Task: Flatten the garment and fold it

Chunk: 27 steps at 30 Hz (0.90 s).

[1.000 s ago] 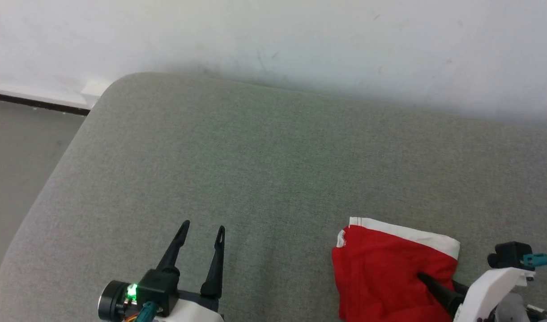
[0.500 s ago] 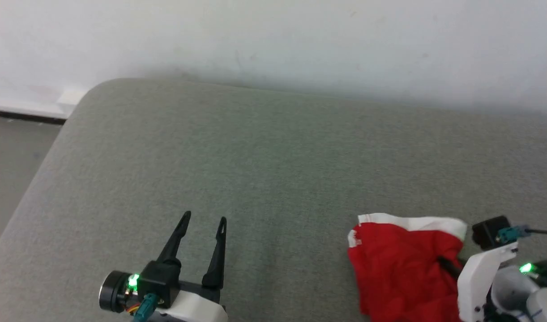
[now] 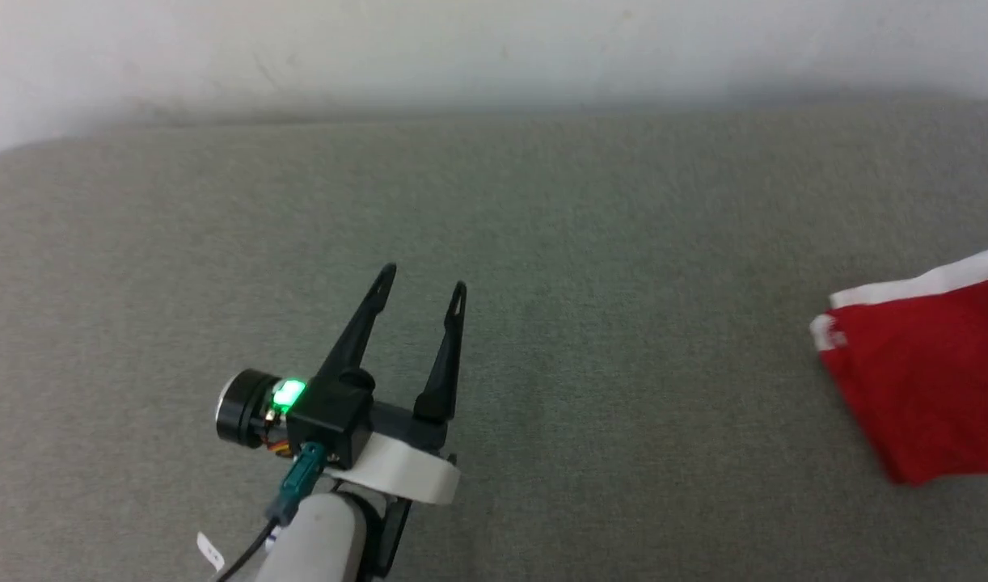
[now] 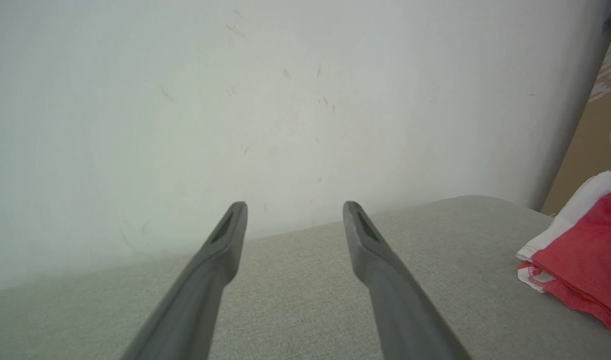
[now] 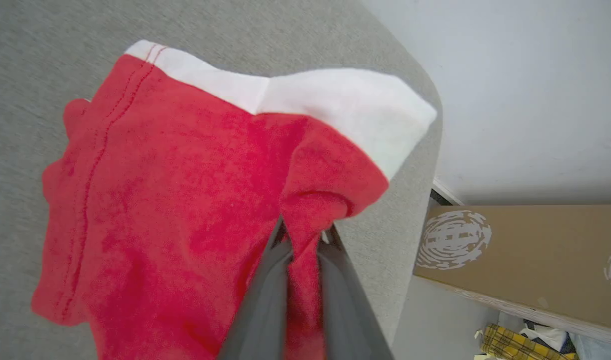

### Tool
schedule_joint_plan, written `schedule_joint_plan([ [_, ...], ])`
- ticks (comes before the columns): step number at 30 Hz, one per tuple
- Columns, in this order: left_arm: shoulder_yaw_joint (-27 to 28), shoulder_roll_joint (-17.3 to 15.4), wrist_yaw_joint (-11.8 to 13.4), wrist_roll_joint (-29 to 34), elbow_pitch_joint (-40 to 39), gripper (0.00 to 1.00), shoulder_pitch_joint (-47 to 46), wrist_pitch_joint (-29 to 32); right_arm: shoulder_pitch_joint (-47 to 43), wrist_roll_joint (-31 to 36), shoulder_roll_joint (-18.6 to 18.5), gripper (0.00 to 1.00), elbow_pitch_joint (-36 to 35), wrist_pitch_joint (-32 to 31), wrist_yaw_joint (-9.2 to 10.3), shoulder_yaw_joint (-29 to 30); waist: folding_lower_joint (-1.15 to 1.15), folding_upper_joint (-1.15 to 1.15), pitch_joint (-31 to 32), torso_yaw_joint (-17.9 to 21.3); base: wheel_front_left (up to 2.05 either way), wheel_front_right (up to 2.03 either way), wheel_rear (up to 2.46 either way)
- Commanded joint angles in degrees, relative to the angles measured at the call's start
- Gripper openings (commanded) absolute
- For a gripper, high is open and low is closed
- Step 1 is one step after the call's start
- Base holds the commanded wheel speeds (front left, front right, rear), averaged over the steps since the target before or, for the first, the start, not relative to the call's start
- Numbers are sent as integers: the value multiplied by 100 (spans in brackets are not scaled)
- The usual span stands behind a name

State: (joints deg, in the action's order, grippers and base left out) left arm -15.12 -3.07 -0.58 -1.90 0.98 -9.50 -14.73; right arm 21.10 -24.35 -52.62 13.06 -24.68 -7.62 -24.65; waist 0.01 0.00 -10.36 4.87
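Observation:
The garment (image 3: 931, 380) is red with a white stripe along its far edge, folded into a compact bundle at the right edge of the head view. It also appears at the right of the left wrist view (image 4: 585, 265). In the right wrist view my right gripper (image 5: 303, 237) is shut on a pinched fold of the garment (image 5: 185, 190), lifting that corner off the grey cushion (image 5: 30, 60). My left gripper (image 3: 423, 281) hovers open over the cushion (image 3: 583, 242), well left of the garment, nothing between its fingers (image 4: 230, 235).
A white wall (image 3: 462, 40) rises behind the cushion. In the right wrist view a brown cardboard box (image 5: 525, 255) stands beyond the cushion's rounded edge, with yellow checked cloth (image 5: 510, 342) on the floor beside it.
The head camera has swung, so the whole picture shifted. The right gripper closed on the garment's fold and left the head view; the garment now sits at the right edge.

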Motion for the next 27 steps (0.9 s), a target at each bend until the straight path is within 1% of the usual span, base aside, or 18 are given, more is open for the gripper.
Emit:
schedule_joint_plan([
  [1,-27,10,24,63,-14,100,-162,-27,160,21,-133,0,189,184,13,28,-1,0,-826,445,0,0,0],
  [2,-43,11,26,79,-5,100,-235,-27,233,168,-295,0,346,355,13,32,-1,0,-962,436,0,0,0],
  [4,-43,11,39,114,-2,100,-392,-27,354,471,-500,0,667,648,13,42,-1,0,-1206,409,0,0,0],
  [5,-43,11,39,114,-2,100,-392,-27,354,471,-500,0,667,648,13,42,-1,0,-1206,409,0,0,0],
  [7,-36,6,42,135,-29,100,-535,-27,454,595,-552,0,1057,916,13,134,-1,0,-1433,359,0,0,0],
  [10,-37,-22,41,168,-50,100,-692,-27,507,716,-520,0,1645,1288,13,320,-1,0,-1694,243,0,0,0],
  [13,-23,-28,81,182,-52,100,-807,-27,558,769,-471,0,2262,1676,13,648,-1,0,-1938,119,0,0,0],
  [18,-89,-32,93,218,-104,100,-980,-27,649,973,-409,0,3093,2222,13,1009,-1,0,-2231,-41,0,0,0],
  [23,-90,-73,150,231,-143,100,-1044,-27,918,1070,-195,0,3615,2652,13,1194,-1,0,-2351,-85,0,0,0],
  [26,-92,-100,172,220,-123,100,-1036,-27,1122,1141,-103,0,3900,2765,13,1289,-1,0,-2317,-71,0,0,0],
  [27,-94,-106,179,214,-107,100,-1029,-27,1191,1168,-92,47,3990,2800,13,1340,-1,0,-2283,-62,0,0,0],
])
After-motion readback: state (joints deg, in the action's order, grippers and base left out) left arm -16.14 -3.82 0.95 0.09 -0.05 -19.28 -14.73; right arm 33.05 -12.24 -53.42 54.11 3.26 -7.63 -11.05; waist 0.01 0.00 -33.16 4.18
